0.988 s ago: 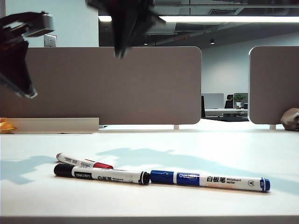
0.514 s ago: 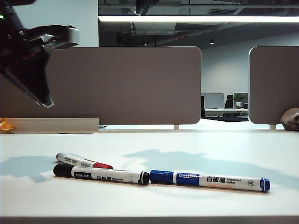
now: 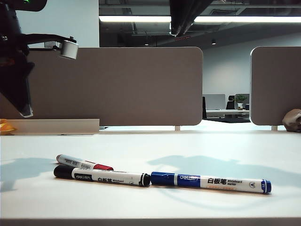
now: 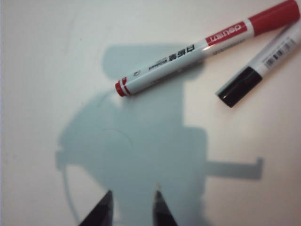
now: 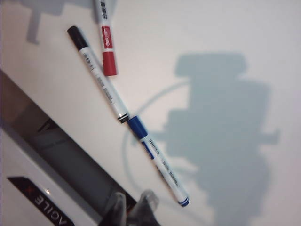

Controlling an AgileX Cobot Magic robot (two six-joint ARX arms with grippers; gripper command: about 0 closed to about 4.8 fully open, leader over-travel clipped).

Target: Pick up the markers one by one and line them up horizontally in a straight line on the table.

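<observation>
Now my left pincer [image 4: 131, 209], jaws apart and empty, has swung lower at the left, while my right pincer [image 5: 133, 207], nearly together, has drifted rightward overhead. All three markers stay on the desk [image 3: 225, 150]: black marker [image 3: 101, 177] and blue marker [image 3: 211, 181] tip to tip, red marker [image 3: 84, 163] just behind.

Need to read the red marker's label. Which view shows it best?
Left wrist view: the red marker fills the frame, label sharp, only its cap end cut off. Exterior view shows it small, low and partly behind the black marker. Right wrist view catches only its cap half.
</observation>
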